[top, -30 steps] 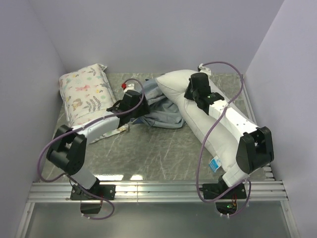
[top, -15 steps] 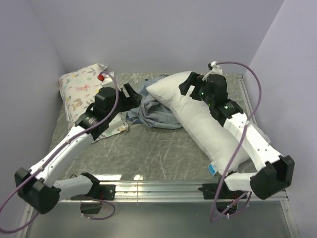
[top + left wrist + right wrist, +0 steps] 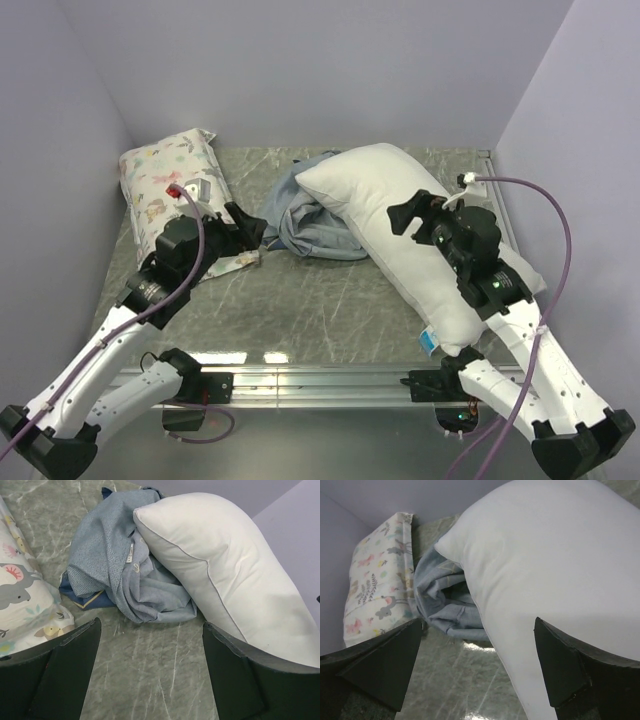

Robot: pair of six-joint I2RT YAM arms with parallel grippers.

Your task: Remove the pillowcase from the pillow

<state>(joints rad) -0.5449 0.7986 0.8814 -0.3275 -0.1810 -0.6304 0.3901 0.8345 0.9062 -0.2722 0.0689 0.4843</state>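
Grey marbled tabletop (image 3: 300, 300), lilac walls on three sides.

Overhead view, as I logged it: the pillowcase (image 3: 310, 215) lay crumpled in a heap, off the pillow (image 3: 400, 240) and pressed against its far-left corner. The pillow lay diagonally at the right, with a printed pillow (image 3: 165, 190) at far left. The left gripper (image 3: 255, 228) hung just beside the heap. The right gripper (image 3: 403, 218) hung over the pillow.

Left wrist view: the pillowcase (image 3: 120, 575) had its paler side outermost, with navy at a low fold. I judged it light, limp and quick to bunch, and best pinched at a raised fold or the hem. The left gripper (image 3: 150, 625) was spread wide, empty and touching nothing.

Right wrist view: the pillow (image 3: 545, 555) was plump and soft. I judged it bulky but light, so I would take it by a corner. The right gripper (image 3: 477, 621) was spread wide and empty. I could not tell whether it touched the pillow.
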